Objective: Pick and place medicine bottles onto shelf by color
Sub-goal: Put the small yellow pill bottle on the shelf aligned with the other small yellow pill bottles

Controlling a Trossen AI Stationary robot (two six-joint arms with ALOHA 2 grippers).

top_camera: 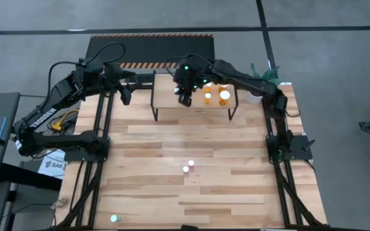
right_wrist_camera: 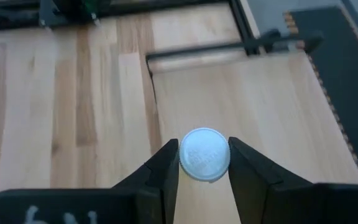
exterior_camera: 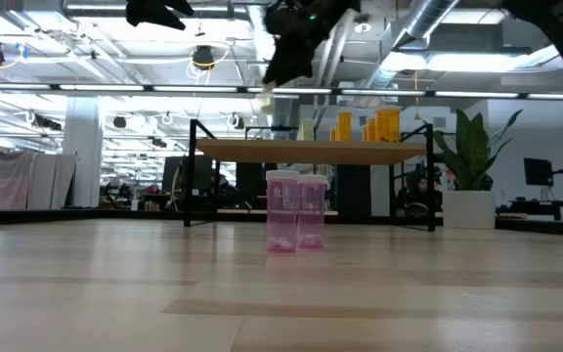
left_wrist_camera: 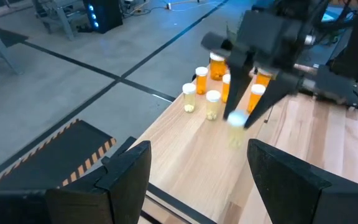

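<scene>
Your right end effector [right_wrist_camera: 204, 163] grips a white-capped bottle [right_wrist_camera: 204, 154] above the shelf [top_camera: 166, 96], where orange bottles [top_camera: 216, 97] already stand. Two pink bottles [exterior_camera: 296, 211] remain on the counter [top_camera: 191, 192]. Your left end effector [top_camera: 126, 95] waits open beside the shelf.

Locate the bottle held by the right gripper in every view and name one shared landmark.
High: hidden under the right gripper, above the shelf.
Low: pale bottle hanging from the gripper, upper middle.
Left wrist: blurred white-capped bottle between the fingers, centre.
Right wrist: white cap between the fingers, lower centre.
Shared landmark: the shelf top.
</scene>
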